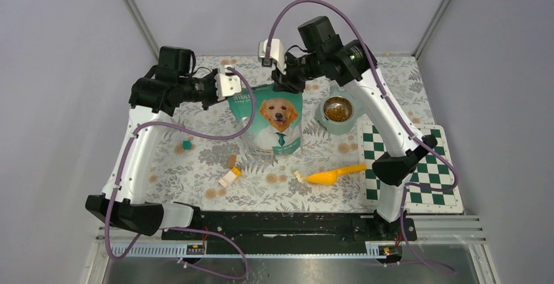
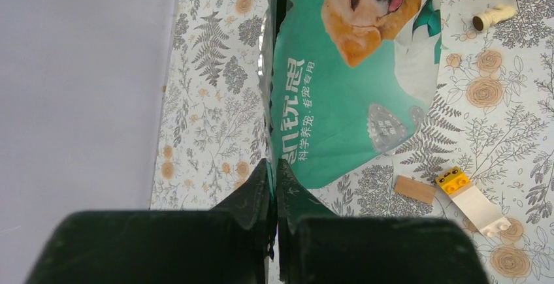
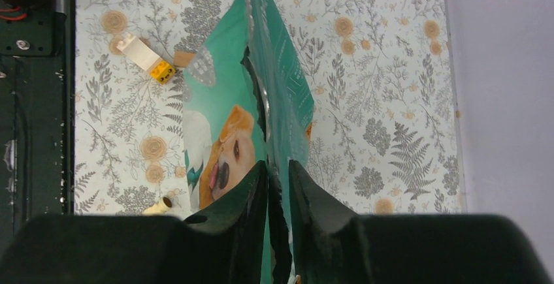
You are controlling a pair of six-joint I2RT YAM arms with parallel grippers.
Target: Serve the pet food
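Observation:
The teal pet food bag (image 1: 274, 124) with a golden retriever stands upright mid-table. My left gripper (image 1: 236, 90) is shut on the bag's top left edge; in the left wrist view the jaws (image 2: 274, 170) pinch the bag (image 2: 340, 101). My right gripper (image 1: 286, 78) is closing on the bag's top right edge; in the right wrist view the jaws (image 3: 277, 174) are around the bag (image 3: 225, 101) with a narrow gap. Golden-brown kibble (image 1: 338, 109) lies in a grey-green bowl (image 1: 325, 118) right of the bag. The bag's inside is hidden.
A yellow scoop (image 1: 333, 175) lies in front of the bag. Toy blocks are scattered: teal (image 1: 187, 144), brown (image 1: 231, 160), yellow-and-white (image 1: 230, 177), small cream (image 1: 298, 175). A green checkered mat (image 1: 418, 166) lies at the right. Grey walls close the back and sides.

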